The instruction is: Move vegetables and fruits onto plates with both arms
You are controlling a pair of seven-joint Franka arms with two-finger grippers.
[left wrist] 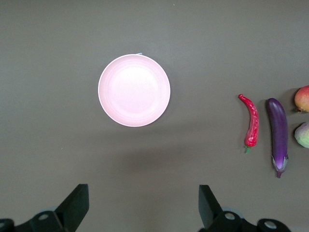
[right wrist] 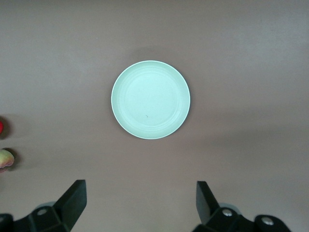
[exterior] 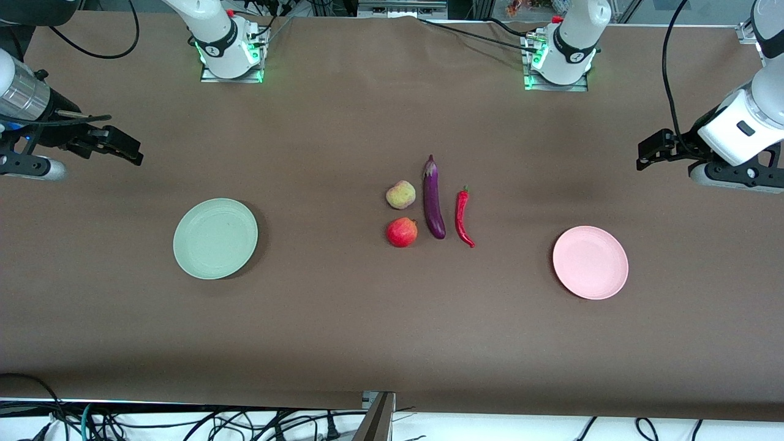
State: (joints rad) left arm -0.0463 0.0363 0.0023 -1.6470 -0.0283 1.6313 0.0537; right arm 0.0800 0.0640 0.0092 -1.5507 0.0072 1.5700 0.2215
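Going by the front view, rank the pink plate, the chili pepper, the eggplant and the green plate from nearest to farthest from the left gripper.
Left gripper, open:
1. Pink plate, at the left arm's end.
2. Chili pepper, mid-table.
3. Eggplant, beside the chili.
4. Green plate, at the right arm's end.

A: We see a matt brown cloth over the desk (exterior: pixel 343 318), and the green plate (exterior: pixel 215 238) and pink plate (exterior: pixel 590 262) look matt.

B: We see glossy skins on the eggplant (exterior: pixel 433 197) and chili (exterior: pixel 462 217).
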